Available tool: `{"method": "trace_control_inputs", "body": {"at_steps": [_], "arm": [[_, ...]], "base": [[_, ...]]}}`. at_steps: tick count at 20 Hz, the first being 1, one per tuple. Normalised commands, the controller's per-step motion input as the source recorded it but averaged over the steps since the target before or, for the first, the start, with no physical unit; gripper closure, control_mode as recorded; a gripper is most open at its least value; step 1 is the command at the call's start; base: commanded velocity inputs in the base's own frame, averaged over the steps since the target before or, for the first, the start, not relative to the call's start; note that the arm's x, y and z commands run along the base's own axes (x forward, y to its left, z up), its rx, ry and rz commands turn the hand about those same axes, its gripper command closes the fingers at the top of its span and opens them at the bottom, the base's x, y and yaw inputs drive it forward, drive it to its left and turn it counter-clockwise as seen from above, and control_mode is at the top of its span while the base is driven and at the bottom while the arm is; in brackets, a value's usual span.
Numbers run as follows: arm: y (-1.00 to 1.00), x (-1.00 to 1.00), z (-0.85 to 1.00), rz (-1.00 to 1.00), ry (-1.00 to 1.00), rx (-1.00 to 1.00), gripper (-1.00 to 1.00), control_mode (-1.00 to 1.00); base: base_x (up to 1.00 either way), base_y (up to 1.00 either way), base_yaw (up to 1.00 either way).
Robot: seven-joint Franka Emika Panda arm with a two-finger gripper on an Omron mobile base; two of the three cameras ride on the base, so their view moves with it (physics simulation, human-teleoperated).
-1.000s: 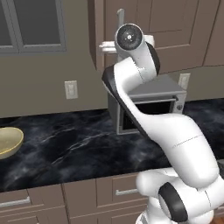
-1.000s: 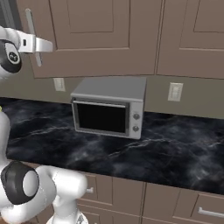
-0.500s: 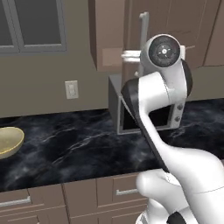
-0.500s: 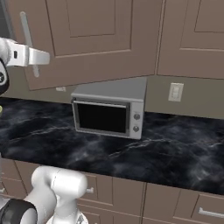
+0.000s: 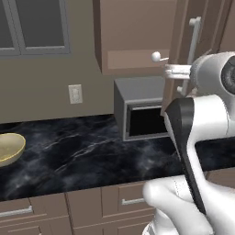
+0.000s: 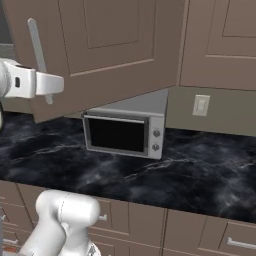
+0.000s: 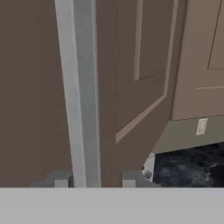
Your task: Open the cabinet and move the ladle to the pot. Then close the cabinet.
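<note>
I see the cabinet (image 5: 137, 36) with its door (image 6: 110, 50) swung open and the ladle (image 5: 159, 57) lying on its shelf. My gripper (image 7: 92, 180) straddles the door's silver bar handle (image 7: 81, 87), fingertips either side; whether it's clamped, I can't tell. Below sits the microwave (image 6: 125, 130) on the black marble counter (image 5: 69, 156).

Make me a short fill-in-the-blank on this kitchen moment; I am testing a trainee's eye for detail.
1. The brown cabinet door stands ____.
2. The tool's fingertips sit on either side of the door's silver ____.
3. The ladle lies inside the cabinet, above the ____.
4. At the left end of the counter sits a yellowish ____.

Missing words: open; handle; microwave; bowl
</note>
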Motion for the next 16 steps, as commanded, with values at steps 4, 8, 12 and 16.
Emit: {"method": "trace_control_inputs", "body": {"at_steps": [4, 8, 12, 16], "arm": [[-0.12, -0.82, -0.04, 0.0, 0.0, 0.05, -1.0, -1.0], [0.48, -1.0, 0.0, 0.0, 0.0, 0.01, -1.0, -1.0], [0.94, -0.99, 0.0, 0.0, 0.0, 0.0, -1.0, -1.0], [1.0, -0.23, 0.0, 0.0, 0.06, 0.0, -1.0, -1.0]], "base": [[0.0, 0.0, 0.0], [0.0, 0.0, 0.0], [0.0, 0.0, 0.0], [0.0, 0.0, 0.0]]}}
